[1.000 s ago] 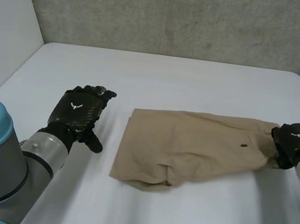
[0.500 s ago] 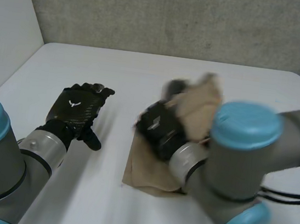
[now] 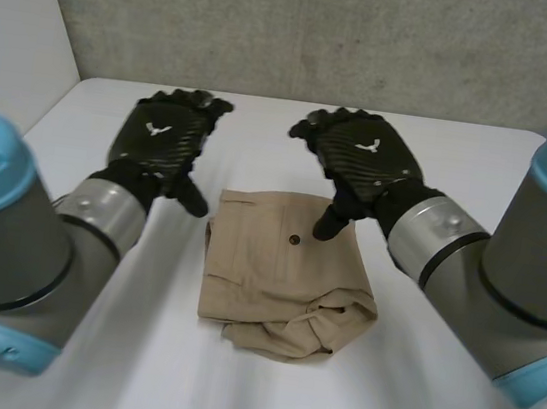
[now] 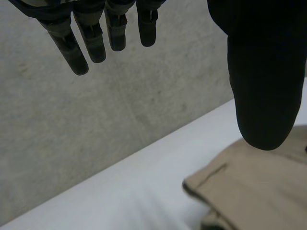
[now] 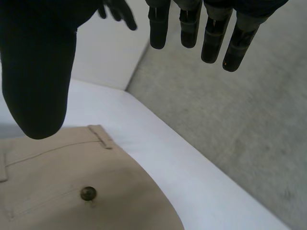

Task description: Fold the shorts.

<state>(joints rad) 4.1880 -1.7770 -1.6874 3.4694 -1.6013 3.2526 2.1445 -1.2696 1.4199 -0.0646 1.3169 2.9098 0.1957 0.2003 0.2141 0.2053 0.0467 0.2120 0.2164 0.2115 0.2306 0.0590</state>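
Now — shorts (image 3: pixel 276 265) lie folded | left hand (image 3: pixel 161 139) relaxed, aloft | right hand (image 3: pixel 366 156) likewise

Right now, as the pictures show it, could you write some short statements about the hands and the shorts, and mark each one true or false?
1. The shorts lie folded on the white table. True.
2. The left hand grips the shorts. False: its fingers are straight and it holds nothing, beside the shorts.
3. The right hand is open. True.
4. The shorts are blue. False: they are beige.
5. A dark button shows on the shorts. True.
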